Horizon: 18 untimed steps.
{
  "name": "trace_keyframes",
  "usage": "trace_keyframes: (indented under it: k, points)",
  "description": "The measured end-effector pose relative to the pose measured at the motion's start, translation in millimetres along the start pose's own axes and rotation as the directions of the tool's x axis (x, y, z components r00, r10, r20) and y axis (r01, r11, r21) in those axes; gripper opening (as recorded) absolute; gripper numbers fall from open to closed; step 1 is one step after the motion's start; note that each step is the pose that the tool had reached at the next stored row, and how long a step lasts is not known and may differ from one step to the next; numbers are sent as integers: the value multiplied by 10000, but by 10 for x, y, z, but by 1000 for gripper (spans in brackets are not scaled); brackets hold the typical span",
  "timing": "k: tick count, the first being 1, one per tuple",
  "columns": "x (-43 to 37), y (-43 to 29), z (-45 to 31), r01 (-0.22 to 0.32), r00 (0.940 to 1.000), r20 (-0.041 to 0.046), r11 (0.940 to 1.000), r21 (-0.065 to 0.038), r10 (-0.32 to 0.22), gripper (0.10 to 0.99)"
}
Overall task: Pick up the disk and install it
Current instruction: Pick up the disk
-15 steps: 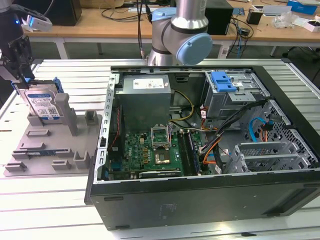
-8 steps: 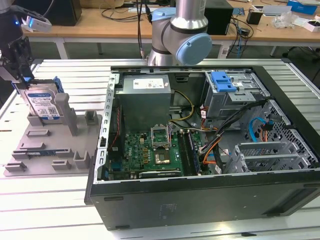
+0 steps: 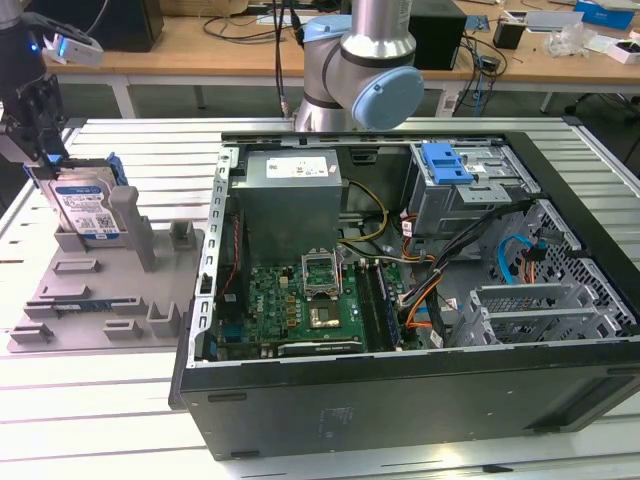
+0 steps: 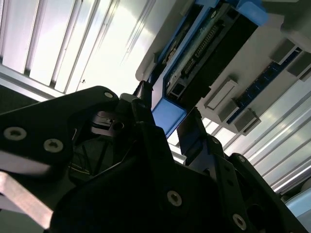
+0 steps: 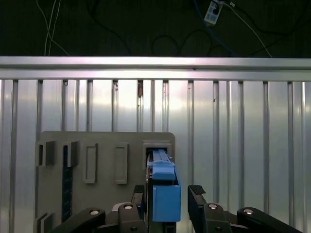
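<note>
Exterior view placed the slatted table (image 3: 100, 420) under an open computer case (image 3: 420, 410) and, at that view's left, a grey fixture (image 3: 95, 300). The disk (image 3: 88, 208) stood on edge in 1 slot at the fixture's far corner: silver body, white-and-blue label, blue carrier frame. The gripper (image 3: 45, 150) hung over it, its 2 fingers (image 5: 197, 196) parted and straddling the blue end, gripping nothing. A good grasp probably needed the jaws centred, since 1 finger sat nearer than the other, so both pads would meet the frame together.
</note>
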<state>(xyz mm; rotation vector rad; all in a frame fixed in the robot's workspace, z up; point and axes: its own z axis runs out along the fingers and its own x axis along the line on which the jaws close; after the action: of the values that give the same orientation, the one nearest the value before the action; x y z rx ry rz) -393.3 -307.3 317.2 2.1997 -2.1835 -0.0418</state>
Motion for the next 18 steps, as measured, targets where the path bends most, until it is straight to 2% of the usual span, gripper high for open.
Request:
trace_keyframes:
  k: [18]
  points:
    - [49,-6,9,1,10000,0,10000,-1,-1,482]
